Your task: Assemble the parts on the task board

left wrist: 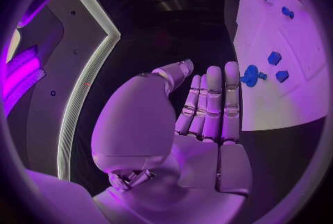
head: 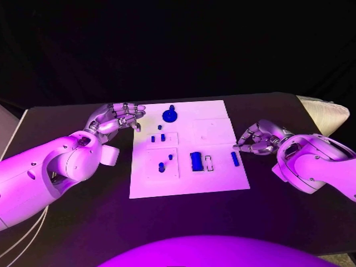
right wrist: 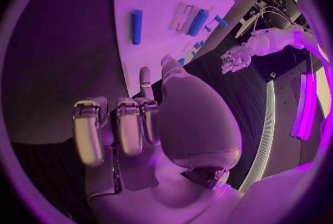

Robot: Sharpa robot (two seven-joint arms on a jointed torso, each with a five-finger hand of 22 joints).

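Head view looks down on a black bench (head: 82, 222) with a white rectangular task board (head: 218, 186) lying flat at its middle, between two white robot arms. No brand, label or readable writing appears on the board, the parts or the arms. Small blue parts sit on the board: a round blue knob-shaped part (head: 170, 115) near the far edge, several tiny blue pegs (head: 162, 137) just nearer than it, a larger blue rectangular block (head: 196, 161) in the near half, and a slim blue bar (head: 235, 158) close to the board's right edge. The left silver hand (head: 119, 118) hovers beside the board's far left corner, near the knob-shaped part but not touching it; its fingers (head: 134, 109) are extended and lie side by side, holding nothing. In the left wrist view the same hand (left wrist: 208, 124) shows an open palm with straight fingers, and the knob-shaped part (left wrist: 250, 75) lies on the board just beyond the fingertips. The right silver hand (head: 261, 139) sits over the bench just off the board's right edge, close to the slim bar yet apart from it. In the right wrist view its fingers (right wrist: 128, 127) are curled inward around nothing, and the slim bar (right wrist: 136, 26) lies on the board ahead of them, clear of contact.
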